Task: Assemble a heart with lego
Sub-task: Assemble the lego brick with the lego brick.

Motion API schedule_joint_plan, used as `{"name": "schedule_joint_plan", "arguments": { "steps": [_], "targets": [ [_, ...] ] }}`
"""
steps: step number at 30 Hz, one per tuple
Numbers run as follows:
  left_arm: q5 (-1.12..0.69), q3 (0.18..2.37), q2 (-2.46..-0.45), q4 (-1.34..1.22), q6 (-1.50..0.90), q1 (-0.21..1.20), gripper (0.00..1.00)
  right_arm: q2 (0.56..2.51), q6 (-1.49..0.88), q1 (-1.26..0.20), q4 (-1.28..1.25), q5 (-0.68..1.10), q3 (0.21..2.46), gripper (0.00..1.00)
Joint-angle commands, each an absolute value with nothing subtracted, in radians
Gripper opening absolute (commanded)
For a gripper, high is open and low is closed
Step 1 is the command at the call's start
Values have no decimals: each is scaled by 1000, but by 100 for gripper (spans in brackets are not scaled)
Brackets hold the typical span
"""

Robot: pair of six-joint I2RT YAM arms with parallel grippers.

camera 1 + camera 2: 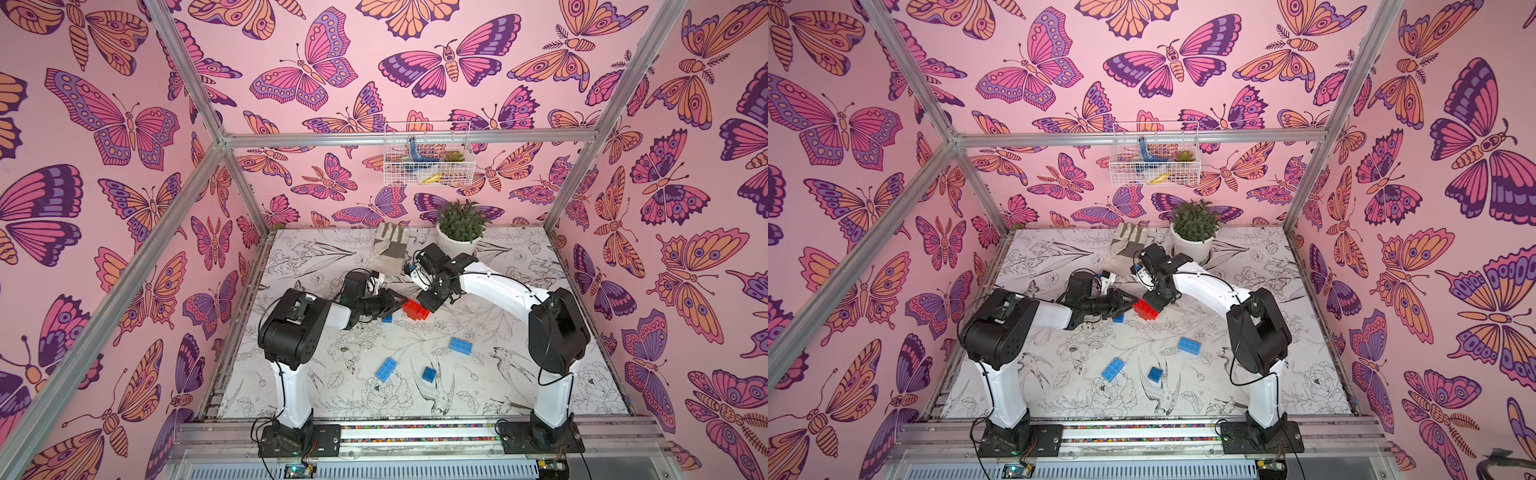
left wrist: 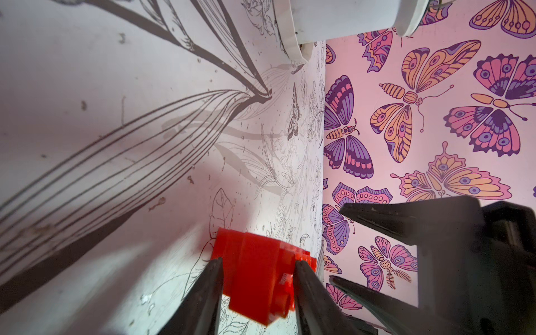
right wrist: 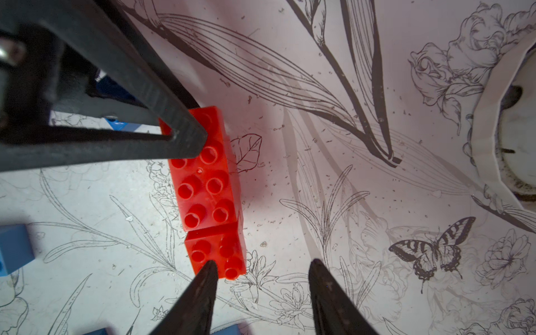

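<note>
I see smooth, glossy plastic on the red bricks [image 3: 207, 185]; the worktop [image 3: 348, 232] looks matt and speckled; the fingers of the left tool [image 2: 258, 262] are matt black; the glove [image 1: 386, 249] is cloth.

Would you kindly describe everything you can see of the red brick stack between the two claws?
The red brick stack is glossy plastic: a long brick with two rows of hollow round studs atop a lower red brick, whose four studs show as a step at one end. It lies studs up on the printed table. The left claw pinches one end; the open right claw hangs at the stepped end.
</note>
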State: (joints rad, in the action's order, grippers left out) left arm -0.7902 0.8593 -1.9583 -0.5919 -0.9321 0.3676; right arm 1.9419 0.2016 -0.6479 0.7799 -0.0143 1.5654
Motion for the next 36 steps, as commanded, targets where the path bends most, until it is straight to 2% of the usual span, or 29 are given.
{"name": "schedule_joint_plan", "arguments": {
  "steps": [1,16,26,36],
  "targets": [
    [-807,846,-1952,-549,-913,374,44,1974,184,-649,818,5,1608,55],
    [-793,826,-1949,-526,-887,374,44,2106,172,-659,901,-55,1695,55],
    [-786,820,-1920,-500,-870,376,44,2133,177,-671,875,-116,1608,53],
    [-751,879,-1881,-422,-835,373,54,2044,144,-670,877,-29,1680,58]
  ]
}}
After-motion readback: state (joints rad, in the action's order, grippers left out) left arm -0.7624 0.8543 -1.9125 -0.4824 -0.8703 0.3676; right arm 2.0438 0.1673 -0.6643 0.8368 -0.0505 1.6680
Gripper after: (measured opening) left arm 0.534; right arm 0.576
